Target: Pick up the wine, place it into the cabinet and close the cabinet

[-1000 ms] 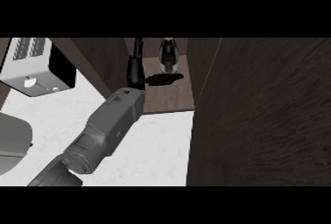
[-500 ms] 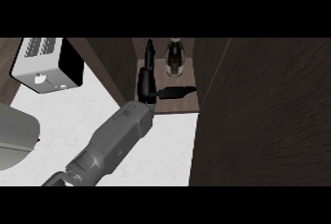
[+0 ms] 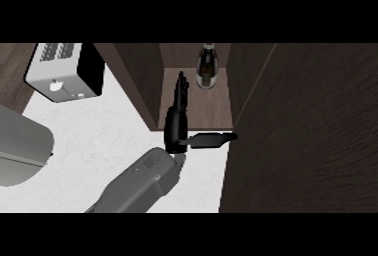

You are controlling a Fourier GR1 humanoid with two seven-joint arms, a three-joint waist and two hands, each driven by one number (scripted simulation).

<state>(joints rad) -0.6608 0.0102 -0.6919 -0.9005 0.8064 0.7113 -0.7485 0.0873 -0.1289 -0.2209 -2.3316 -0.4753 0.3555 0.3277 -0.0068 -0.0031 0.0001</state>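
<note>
The wine bottle (image 3: 209,65) stands upright at the back of the open cabinet (image 3: 203,107), on its brown floor. My left hand (image 3: 176,127) lies in the cabinet's mouth, open, with straight fingers (image 3: 179,90) pointing toward the back. The fingertips end just left of the bottle and short of it, not touching it. The thumb (image 3: 210,140) sticks out to the right and reaches the edge of the open cabinet door (image 3: 310,130). The grey forearm (image 3: 136,182) comes in from the lower left. My right hand shows nowhere.
A silver toaster (image 3: 63,70) sits on the white counter (image 3: 96,135) at the upper left. A grey rounded object (image 3: 18,150) fills the left edge. The dark door panel takes up the whole right side.
My left hand has drawn back from the bottle toward the cabinet's front, leaving the wine standing inside. The thumb now lies against the door's edge.
</note>
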